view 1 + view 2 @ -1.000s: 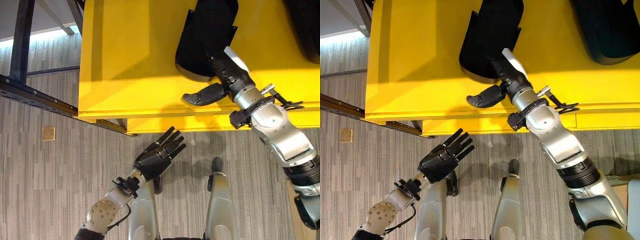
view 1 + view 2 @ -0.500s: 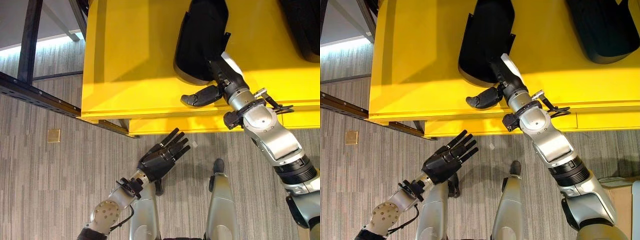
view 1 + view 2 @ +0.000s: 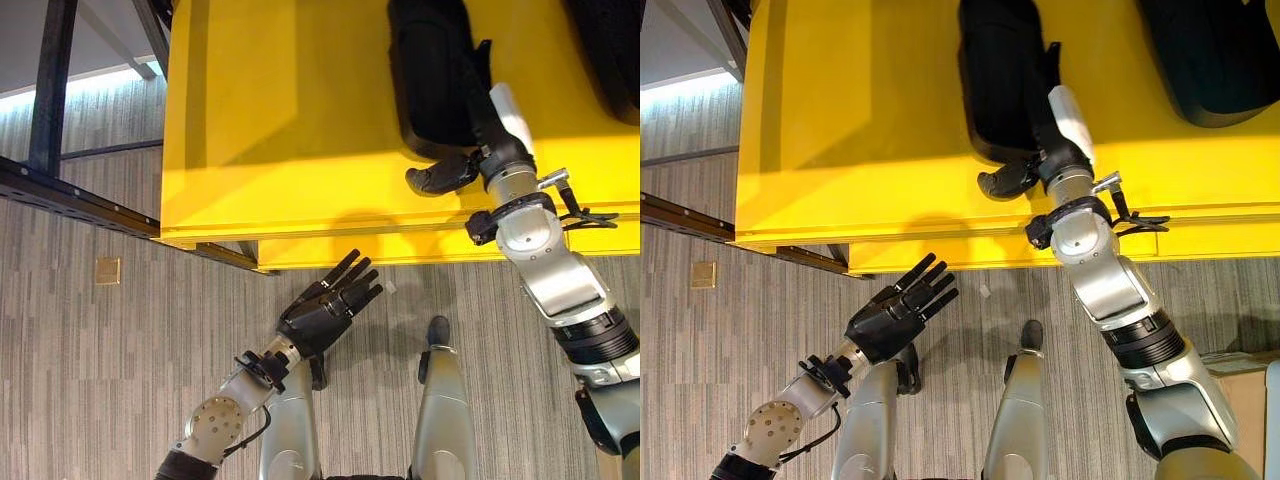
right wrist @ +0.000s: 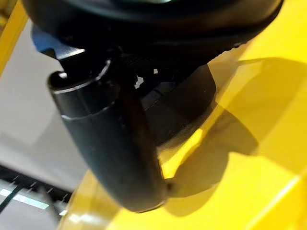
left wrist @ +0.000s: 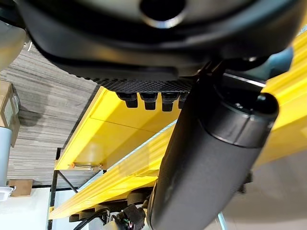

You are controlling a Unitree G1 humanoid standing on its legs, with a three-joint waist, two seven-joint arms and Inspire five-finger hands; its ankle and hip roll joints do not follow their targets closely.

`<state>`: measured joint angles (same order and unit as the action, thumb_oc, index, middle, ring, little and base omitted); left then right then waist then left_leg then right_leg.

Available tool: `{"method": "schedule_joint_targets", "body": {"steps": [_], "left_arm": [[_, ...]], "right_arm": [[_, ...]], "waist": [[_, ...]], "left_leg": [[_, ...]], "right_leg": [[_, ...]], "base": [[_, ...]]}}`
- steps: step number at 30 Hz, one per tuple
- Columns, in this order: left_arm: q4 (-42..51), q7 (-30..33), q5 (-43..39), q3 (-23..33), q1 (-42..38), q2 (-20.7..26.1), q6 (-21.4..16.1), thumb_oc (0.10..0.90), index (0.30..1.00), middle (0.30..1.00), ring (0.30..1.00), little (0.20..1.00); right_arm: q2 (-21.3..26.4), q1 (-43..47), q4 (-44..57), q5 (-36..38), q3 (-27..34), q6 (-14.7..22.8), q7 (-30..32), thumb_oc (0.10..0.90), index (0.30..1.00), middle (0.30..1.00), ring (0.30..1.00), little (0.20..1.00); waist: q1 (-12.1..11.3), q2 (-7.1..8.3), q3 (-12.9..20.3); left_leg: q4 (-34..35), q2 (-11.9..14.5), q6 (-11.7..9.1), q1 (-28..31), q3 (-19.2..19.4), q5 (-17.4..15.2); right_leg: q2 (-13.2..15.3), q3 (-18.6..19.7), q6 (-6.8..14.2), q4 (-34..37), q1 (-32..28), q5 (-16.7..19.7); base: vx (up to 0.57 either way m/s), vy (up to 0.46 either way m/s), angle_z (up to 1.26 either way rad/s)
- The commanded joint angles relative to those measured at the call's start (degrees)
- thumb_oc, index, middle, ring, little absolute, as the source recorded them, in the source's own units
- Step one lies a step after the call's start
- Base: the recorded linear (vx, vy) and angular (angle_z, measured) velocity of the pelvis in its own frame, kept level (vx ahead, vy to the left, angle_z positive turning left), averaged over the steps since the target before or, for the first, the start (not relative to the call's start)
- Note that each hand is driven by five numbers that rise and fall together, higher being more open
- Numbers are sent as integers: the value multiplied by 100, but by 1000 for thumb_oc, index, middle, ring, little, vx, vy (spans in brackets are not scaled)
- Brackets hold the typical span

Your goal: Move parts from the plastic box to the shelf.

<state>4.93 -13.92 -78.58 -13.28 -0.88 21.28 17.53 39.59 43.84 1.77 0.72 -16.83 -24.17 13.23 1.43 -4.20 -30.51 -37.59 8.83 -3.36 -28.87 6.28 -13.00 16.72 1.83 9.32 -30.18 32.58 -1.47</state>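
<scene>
On the yellow shelf (image 3: 280, 120), right hand (image 3: 470, 150) against black part (image 3: 430, 70).

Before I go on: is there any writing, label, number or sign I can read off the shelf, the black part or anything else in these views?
None: no readable text in any view.
Yellow shelf: plain surface, no label or number.
Black part by the right hand: no marking visible.
Another dark part further right: none visible.
Small square floor plate: too small to tell.
Left hand: no print visible.
</scene>
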Motion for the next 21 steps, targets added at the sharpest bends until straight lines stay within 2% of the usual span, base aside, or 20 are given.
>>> {"method": "schedule_joint_targets", "body": {"steps": [1,8,9,10,11,12,13,14,17,18,19,21], "left_arm": [[894,-259,-374,16,163,-38,-116,900,1000,1000,1000,1000],[925,-260,-426,20,198,-36,-94,900,1000,1000,1000,1000],[941,-257,-436,38,187,-37,-86,900,1000,1000,1000,1000],[955,-258,-447,35,218,-34,-73,900,1000,1000,1000,1000],[943,-273,-454,38,222,-39,-67,900,1000,1000,1000,1000],[951,-280,-460,57,211,-31,-59,900,1000,1000,1000,1000],[956,-274,-486,70,207,-38,-33,900,1000,1000,1000,1000],[951,-271,-492,66,217,-36,-26,900,1000,1000,1000,1000],[955,-269,-489,70,214,-32,4,900,1000,1000,1000,1000],[957,-280,-484,77,209,-30,4,900,1000,1000,1000,1000],[935,-295,-481,66,227,-33,8,900,1000,1000,1000,1000],[922,-310,-480,66,218,-23,13,900,1000,1000,1000,1000]], "right_arm": [[358,590,25,-14,453,266,220,900,1000,1000,1000,1000],[378,609,169,-331,372,502,-94,900,1000,1000,1000,1000],[383,635,196,-346,355,496,-117,900,1000,1000,1000,1000],[395,642,222,-342,304,510,-163,900,1000,1000,1000,1000],[401,661,243,-330,280,523,-182,900,1000,1000,1000,1000],[424,707,311,-435,243,574,-284,900,1000,1000,1000,1000],[439,746,381,-559,177,632,-400,900,1000,1000,1000,1000],[436,741,377,-566,163,639,-438,900,1000,1000,1000,1000],[416,785,509,-718,26,571,-591,900,1000,1000,1000,1000],[417,806,524,-745,17,564,-621,900,1000,1000,1000,1000],[414,808,536,-780,-13,529,-645,900,1000,1000,1000,1000],[407,843,526,-921,-72,549,-734,900,1000,1000,1000,1000]], "waist": [[-17,-96,72],[-4,-142,72],[-7,-152,72],[-15,-157,72],[-17,-162,72],[-20,-170,72],[-32,-178,72],[-33,-176,72],[-60,-168,72],[-64,-170,72],[-71,-166,72],[-86,-163,72]], "left_leg": [[415,-338,367,257,223,-68],[440,-359,365,289,242,-62],[498,-347,404,209,281,96],[460,-370,364,295,242,-43],[471,-375,362,304,245,-38],[532,-363,396,238,287,114],[539,-372,394,255,283,114],[493,-388,355,335,244,-31],[463,-387,363,314,234,-40],[505,-372,404,235,270,103],[457,-388,368,315,232,-39],[452,-394,368,313,221,-42]], "right_leg": [[-440,-283,-675,-960,-345,-1260],[-437,-257,-686,-988,-329,-1279],[-444,-277,-726,-937,-241,-1132],[-433,-249,-687,-973,-333,-1268],[-432,-249,-686,-962,-340,-1265],[-428,-276,-721,-905,-266,-1124],[-417,-279,-715,-897,-281,-1123],[-411,-256,-676,-942,-365,-1261],[-401,-262,-673,-962,-357,-1258],[-405,-287,-713,-919,-275,-1120],[-399,-265,-673,-967,-361,-1254],[-394,-270,-666,-956,-370,-1248]], "base": [[0,0,0],[-10,3,0],[0,0,0],[0,0,0],[8,27,-3],[-63,30,-3],[0,0,0],[87,18,-1],[3,1,-1],[0,0,0],[0,0,0],[40,2,0]]}}
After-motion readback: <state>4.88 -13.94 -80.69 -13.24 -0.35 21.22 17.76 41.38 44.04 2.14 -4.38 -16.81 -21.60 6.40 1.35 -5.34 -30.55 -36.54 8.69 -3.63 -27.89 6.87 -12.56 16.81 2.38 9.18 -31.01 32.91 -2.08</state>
